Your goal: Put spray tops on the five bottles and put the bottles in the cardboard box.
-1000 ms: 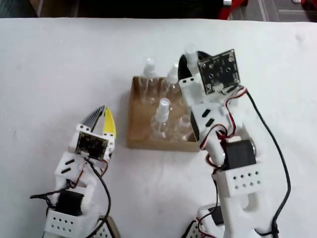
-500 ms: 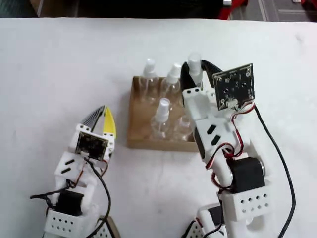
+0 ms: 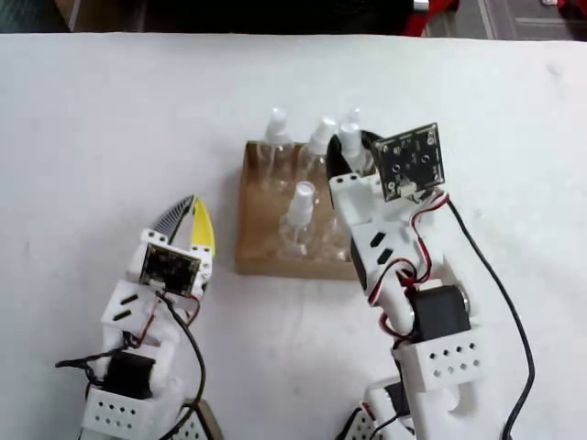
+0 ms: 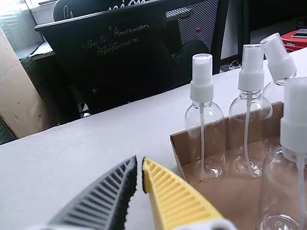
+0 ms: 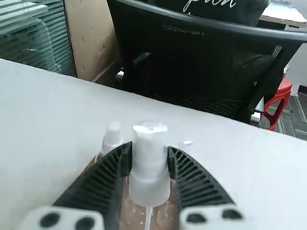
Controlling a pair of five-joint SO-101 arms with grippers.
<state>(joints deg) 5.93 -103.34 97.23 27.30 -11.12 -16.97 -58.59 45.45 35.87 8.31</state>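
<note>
The cardboard box [image 3: 252, 257] lies mid-table with clear spray bottles standing in it, such as one at the back left [image 3: 276, 137] and one in front [image 3: 300, 209]. My right gripper [image 3: 353, 147] hangs over the box's back right corner, its black fingers [image 5: 109, 175] shut on the white spray top of a bottle [image 5: 149, 163]. That bottle [image 3: 351, 137] stands upright beside another one [image 3: 321, 137]. My left gripper [image 3: 193, 218] rests on the table left of the box, its grey and yellow fingers [image 4: 163, 196] shut on nothing. The box wall [image 4: 180, 153] and several bottles [image 4: 202, 91] stand before it.
The white table [image 3: 110, 119] has free room left of and behind the box. A black mesh chair [image 5: 201, 57] stands beyond the table's far edge. My right arm's body [image 3: 394, 257] covers the box's front right corner.
My right gripper has carried the bottle from behind the box's back right corner toward me and down to the box's corner. The left arm has kept still.
</note>
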